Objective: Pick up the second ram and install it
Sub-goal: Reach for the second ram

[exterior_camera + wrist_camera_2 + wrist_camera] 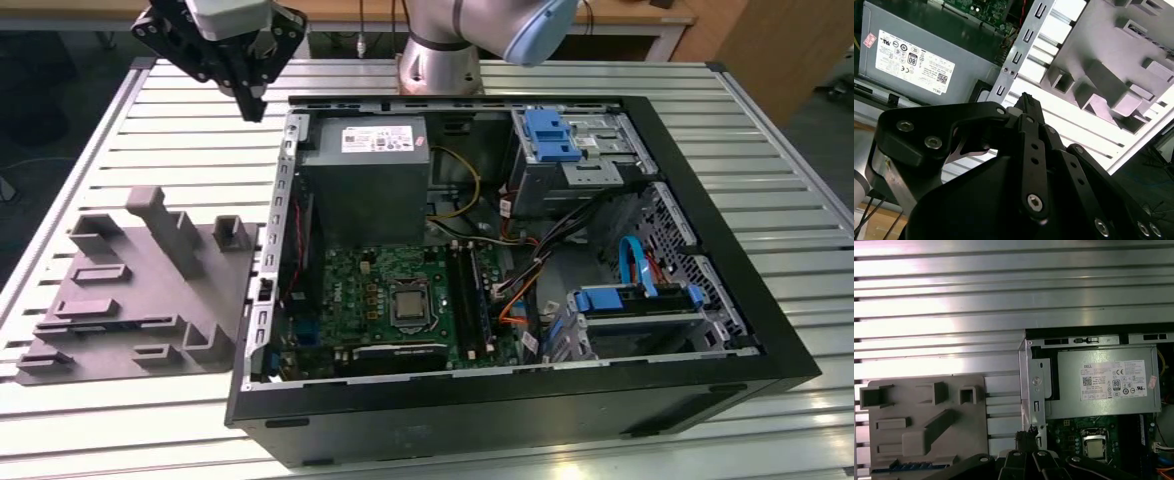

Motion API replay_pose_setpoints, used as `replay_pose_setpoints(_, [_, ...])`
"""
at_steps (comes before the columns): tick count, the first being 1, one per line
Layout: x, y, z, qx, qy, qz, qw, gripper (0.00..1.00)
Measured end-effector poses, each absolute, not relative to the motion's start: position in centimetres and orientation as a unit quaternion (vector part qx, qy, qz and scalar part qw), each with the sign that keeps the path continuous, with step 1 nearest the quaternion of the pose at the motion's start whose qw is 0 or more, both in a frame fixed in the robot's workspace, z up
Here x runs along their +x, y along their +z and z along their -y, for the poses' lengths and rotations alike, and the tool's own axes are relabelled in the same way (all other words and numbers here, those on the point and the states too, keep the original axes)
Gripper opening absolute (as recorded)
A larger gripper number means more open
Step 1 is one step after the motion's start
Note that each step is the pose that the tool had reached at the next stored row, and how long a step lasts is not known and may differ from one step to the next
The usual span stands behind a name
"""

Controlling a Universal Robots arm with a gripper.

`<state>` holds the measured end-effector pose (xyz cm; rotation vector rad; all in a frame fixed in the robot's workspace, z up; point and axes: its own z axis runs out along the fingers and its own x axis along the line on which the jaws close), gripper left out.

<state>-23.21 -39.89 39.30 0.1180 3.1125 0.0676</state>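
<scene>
Spanning much of the slatted table (747, 130), the open computer case (534, 405) sits just beside the grey fixture plate (134, 300). My pincer (251, 108) hangs near the case's corner, fingers pressed together on nothing; the second ram (919, 466) lies in the plate's long slot.

Item 1: white label (913, 62) on the grey power supply (971, 42) inside the open computer case (534, 400). It carries rows of fine print, round certification marks and a square code.
Item 2: small pink sticker (869, 39) at the corner of the same face, its print too small to tell.
</scene>
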Motion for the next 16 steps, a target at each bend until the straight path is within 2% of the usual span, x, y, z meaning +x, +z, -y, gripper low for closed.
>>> replay_pose_setpoints(16, [-25.4,39.3,39.9,0.038,0.022,-0.999,0.013,0.10])
